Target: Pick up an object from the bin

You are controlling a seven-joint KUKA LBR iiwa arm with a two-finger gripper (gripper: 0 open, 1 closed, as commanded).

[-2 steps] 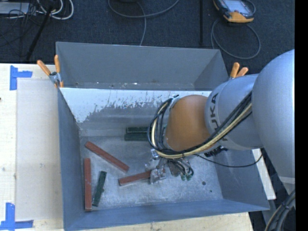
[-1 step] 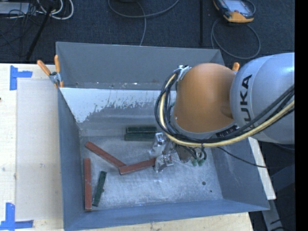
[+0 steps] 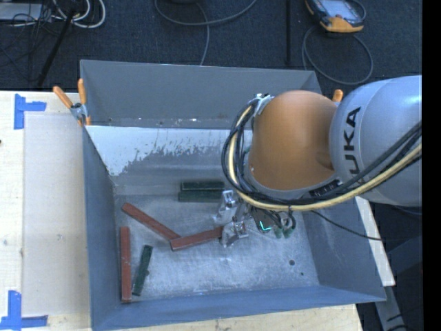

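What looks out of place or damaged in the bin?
The coating on the bin's far inner slope is badly scraped. Brown sticks and dark green sticks lie on the bin floor; the gripper is at the right end of one brown stick.

This looks like a robotics lab or test cell rather than a home or shop. An industrial arm (image 3: pixel 386 136) with bold maker's lettering, an orange cover (image 3: pixel 289 140) and a loop of cables (image 3: pixel 233 171) at its wrist leans over a grey metal bin (image 3: pixel 207 95). Beyond it, dark carpet (image 3: pixel 138 33) carries trailing leads (image 3: pixel 207 40) and a handheld control unit (image 3: pixel 335 11).
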